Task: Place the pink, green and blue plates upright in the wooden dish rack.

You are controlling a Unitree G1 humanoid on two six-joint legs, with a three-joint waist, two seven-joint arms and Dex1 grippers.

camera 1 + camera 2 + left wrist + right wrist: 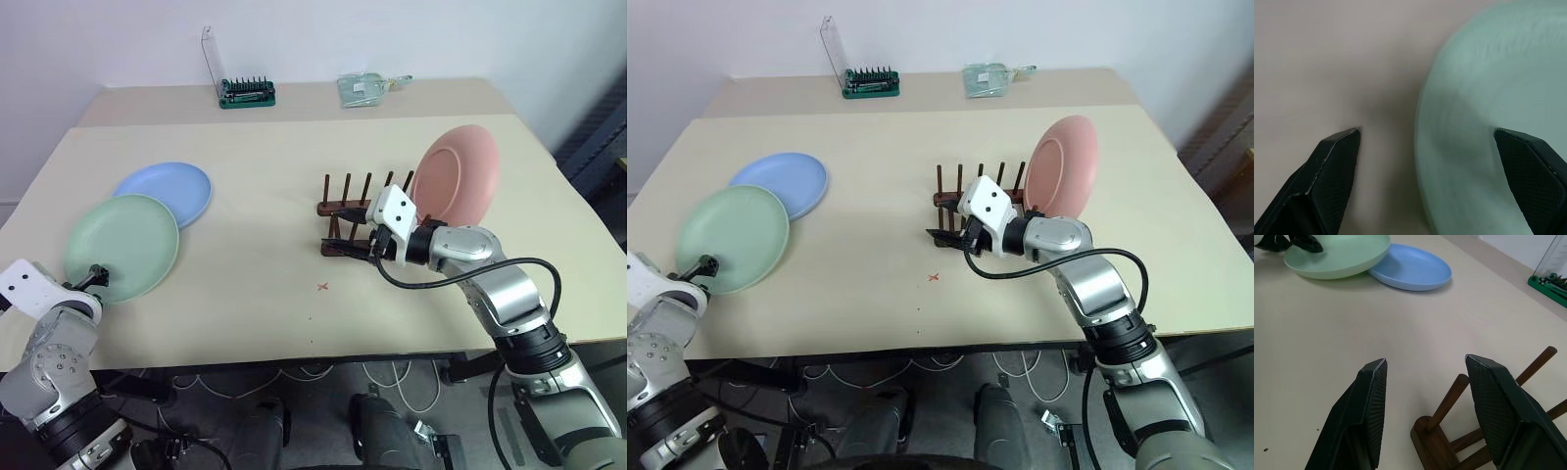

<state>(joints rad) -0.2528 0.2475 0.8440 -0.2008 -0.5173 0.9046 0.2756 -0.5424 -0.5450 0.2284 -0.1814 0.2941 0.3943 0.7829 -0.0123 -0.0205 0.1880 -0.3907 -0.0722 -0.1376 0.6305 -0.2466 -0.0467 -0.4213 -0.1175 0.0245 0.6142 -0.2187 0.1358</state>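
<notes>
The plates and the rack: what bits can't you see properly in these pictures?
- Blue plate: its near edge is covered by the green plate in the eye views.
- Wooden dish rack: its near rail is partly behind the right gripper; its far end is behind the upright pink plate.
- Green plate in the left wrist view: blurred and cut off by the picture's edge.
- Green bit holder: its contents are too small to tell.

Pink plate point(455, 176): salmon, plain. Green plate point(122, 245): pale mint, plain. Blue plate point(174, 186): lt blue, plain. Dish rack point(358, 201): dk brown wood. Table point(274, 157): beige w/ small red X mark point(322, 286). Bit holder point(247, 94): green base, clear lid.
</notes>
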